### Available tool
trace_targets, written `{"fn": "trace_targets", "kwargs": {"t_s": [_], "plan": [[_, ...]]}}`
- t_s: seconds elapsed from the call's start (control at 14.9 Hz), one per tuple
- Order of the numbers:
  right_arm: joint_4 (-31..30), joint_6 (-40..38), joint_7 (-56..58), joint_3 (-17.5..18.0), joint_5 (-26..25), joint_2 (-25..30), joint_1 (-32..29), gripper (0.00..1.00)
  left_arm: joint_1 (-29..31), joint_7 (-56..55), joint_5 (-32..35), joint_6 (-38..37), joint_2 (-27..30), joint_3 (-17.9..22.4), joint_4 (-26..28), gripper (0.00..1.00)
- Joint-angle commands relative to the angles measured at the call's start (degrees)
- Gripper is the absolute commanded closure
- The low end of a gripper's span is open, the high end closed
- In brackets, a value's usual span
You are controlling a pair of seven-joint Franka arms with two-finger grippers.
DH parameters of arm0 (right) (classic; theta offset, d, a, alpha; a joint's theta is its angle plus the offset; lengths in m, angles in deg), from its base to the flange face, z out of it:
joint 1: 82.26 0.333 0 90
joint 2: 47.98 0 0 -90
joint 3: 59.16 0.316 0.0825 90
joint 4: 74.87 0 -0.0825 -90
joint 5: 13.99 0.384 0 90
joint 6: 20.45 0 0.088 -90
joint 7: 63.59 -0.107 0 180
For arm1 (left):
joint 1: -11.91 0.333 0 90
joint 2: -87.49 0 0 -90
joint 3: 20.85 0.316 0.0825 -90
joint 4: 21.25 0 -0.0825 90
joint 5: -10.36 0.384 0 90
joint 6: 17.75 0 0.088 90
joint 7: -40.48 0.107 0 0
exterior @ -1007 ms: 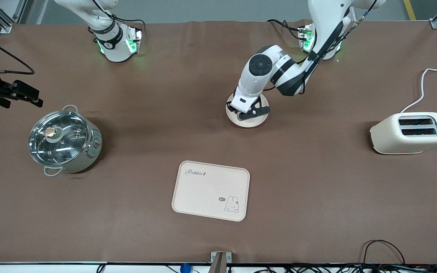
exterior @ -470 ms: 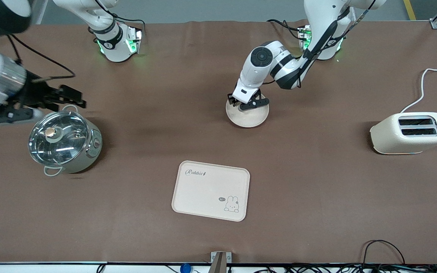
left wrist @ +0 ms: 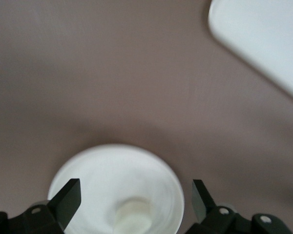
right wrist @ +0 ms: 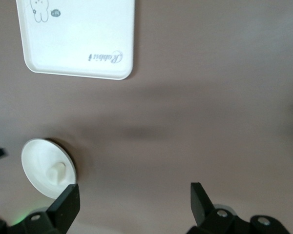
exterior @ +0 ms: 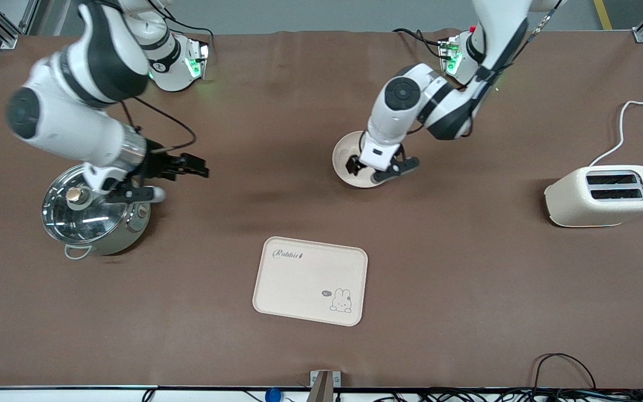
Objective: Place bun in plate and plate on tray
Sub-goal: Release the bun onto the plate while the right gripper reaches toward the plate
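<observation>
The round cream plate (exterior: 349, 149) lies on the brown table, farther from the front camera than the tray. The small pale bun (left wrist: 132, 217) lies in the plate. It also shows in the right wrist view (right wrist: 56, 172), in the plate (right wrist: 39, 161). My left gripper (exterior: 377, 169) hangs open well above the plate (left wrist: 102, 170), one finger on either side of the bun, and hides the bun in the front view. The rectangular cream "Rabbit" tray (exterior: 310, 281) lies empty, nearer the front camera. My right gripper (exterior: 168, 181) is open and empty over the table beside the pot.
A steel pot with a glass lid (exterior: 92, 212) stands toward the right arm's end, partly under the right wrist. A cream toaster (exterior: 603, 195) with a white cord stands toward the left arm's end. The tray also shows in the right wrist view (right wrist: 78, 39).
My right arm has swung in from the table's end to beside the pot. My left gripper has shifted over the plate, first farther from the front camera, then back toward it.
</observation>
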Motion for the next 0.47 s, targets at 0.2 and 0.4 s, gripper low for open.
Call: {"fn": "trace_targets", "kwargs": {"t_s": [0.2, 0.4], "plan": [[-7.21, 27.95, -11.04, -0.47, 6.42, -11.30, 19.27, 0.16, 12.95, 20.21, 3.45, -5.27, -3.70, -0.05, -15.95, 0.00], [-7.29, 40.17, -14.22, -0.38, 10.27, -17.38, 26.93, 0.24, 14.63, 29.19, 8.97, -14.65, -4.93, 0.65, -25.34, 0.00]]}}
